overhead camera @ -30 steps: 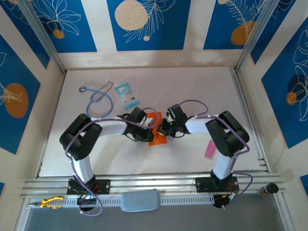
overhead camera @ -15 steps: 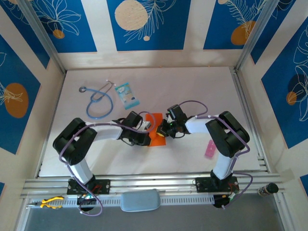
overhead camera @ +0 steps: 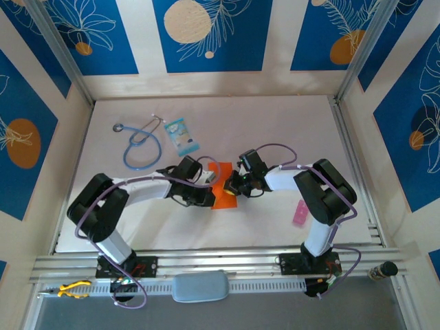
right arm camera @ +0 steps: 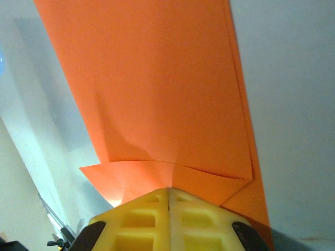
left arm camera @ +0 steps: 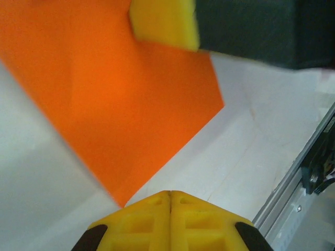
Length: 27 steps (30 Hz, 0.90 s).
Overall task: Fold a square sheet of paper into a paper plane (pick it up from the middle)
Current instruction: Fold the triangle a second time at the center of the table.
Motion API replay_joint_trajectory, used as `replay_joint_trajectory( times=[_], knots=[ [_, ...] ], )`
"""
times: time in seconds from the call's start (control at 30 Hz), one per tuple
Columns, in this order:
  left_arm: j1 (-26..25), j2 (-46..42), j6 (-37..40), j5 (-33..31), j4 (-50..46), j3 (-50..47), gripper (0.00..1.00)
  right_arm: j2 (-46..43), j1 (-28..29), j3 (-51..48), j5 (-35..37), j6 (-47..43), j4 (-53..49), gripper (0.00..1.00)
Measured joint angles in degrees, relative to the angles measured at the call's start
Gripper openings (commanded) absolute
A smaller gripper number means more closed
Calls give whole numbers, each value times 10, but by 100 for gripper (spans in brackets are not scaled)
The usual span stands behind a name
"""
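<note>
The square sheet of paper [overhead camera: 223,199] is bright orange and lies mid-table between both grippers. In the right wrist view the paper [right arm camera: 162,89] is folded, with layered flaps and a crease meeting at my right gripper [right arm camera: 168,189], whose shut tips rest on it. My left gripper [left arm camera: 170,193] is shut with nothing in it, just beside a corner of the paper [left arm camera: 131,94]. A right finger [left arm camera: 165,23] shows on the sheet's far side. From above, the left gripper [overhead camera: 210,197] and right gripper [overhead camera: 231,188] flank the sheet. The paper plane is only partly folded.
A blue stethoscope [overhead camera: 141,144] and a light-blue packet [overhead camera: 182,135] lie at the back left. A pink strip [overhead camera: 300,214] sits by the right arm. Metal rails [overhead camera: 220,261] run along the near table edge, with yellow-handled pliers [overhead camera: 72,289] below them.
The left arm's elbow has swung out to the left and lower, and its gripper has slid toward the sheet's near-left corner. The right arm has stayed put on the paper.
</note>
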Motion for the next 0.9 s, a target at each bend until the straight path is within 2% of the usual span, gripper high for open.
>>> replay_joint_trajectory(
  times=[0.27, 0.6, 0.9],
  knots=[
    [4, 63, -4, -23, 9, 19, 0, 0, 0, 0, -1, 0, 1, 0],
    [7, 56, -6, -19, 45, -5, 0, -14, 4, 1, -2, -17, -10, 2],
    [7, 55, -10, -19, 52, -9, 0, -14, 58, 2, -3, -17, -1, 1]
  ],
)
